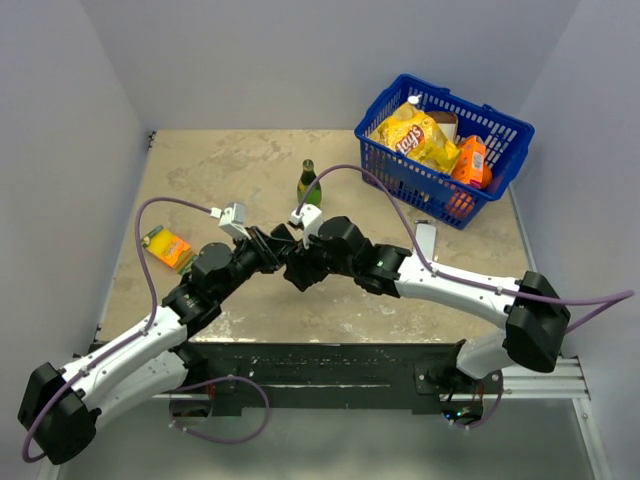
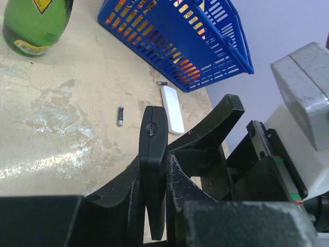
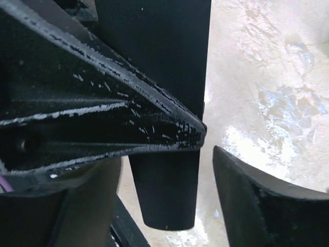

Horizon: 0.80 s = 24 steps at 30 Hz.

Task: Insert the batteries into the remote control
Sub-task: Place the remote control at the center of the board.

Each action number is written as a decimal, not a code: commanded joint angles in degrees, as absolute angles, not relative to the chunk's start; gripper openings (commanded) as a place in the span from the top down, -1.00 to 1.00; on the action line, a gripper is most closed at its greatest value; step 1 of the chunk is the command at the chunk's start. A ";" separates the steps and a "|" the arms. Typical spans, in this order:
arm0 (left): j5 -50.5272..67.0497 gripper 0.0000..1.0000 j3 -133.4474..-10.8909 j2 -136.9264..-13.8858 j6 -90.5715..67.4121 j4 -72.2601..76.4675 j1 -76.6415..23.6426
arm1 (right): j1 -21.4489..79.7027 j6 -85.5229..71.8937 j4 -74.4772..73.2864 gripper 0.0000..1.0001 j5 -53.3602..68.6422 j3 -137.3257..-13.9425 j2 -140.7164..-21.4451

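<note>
Remote control [image 2: 153,139] stands edge-on in the middle of the left wrist view. It is clenched between the left fingers [image 2: 177,180], which press on its two flat faces near its lower end, while its upper end rises free above them. In the overhead view the two arms meet at the centre of the surface [image 1: 200,170], where the remote is mostly hidden among the black wrist parts.

From the right wrist camera the remote's rounded end hangs at lower centre between the right fingers [image 3: 267,206]. These are spread apart: pale surface shows in the gap between the remote and the finger at lower right. A scratched left finger crosses the bar on a slant.

One battery [image 2: 120,116] lies loose on the surface, just to the upper left of the remote in the left wrist view and near a flat white device [image 2: 172,116]. A second tiny cylinder [image 2: 162,83], dark and silvery, lies at the device's far end, beside the blue basket [image 2: 180,41]. A green bottle [image 2: 33,23] stands at the upper left of that frame.
</note>
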<state>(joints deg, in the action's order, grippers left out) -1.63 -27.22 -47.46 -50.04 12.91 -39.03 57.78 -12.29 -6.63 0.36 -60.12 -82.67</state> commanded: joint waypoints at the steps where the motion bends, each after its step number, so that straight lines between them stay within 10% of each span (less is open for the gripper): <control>1: -0.35 1.00 -28.39 -47.55 -51.06 18.10 -38.94 | 57.83 -13.80 -2.37 -0.30 -0.18 -63.19 -82.27; 10: -2.28 0.55 -28.83 -46.76 -48.78 16.18 -38.94 | 57.74 -14.41 -6.50 0.79 -0.18 -62.49 -81.57; 18: -11.77 -0.59 -30.41 -41.32 -44.65 9.16 -38.94 | 57.66 -18.28 -12.64 0.90 -3.16 -54.94 -78.58; 24: -19.94 -0.80 -31.11 -34.47 -41.93 4.23 -38.94 | 57.04 -23.11 -17.57 0.89 -6.41 -50.28 -80.76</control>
<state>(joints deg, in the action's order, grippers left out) -12.27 -28.10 -38.74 -45.39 7.16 -39.03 57.67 -18.81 -13.45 -2.81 -52.21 -79.81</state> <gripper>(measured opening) 0.898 0.454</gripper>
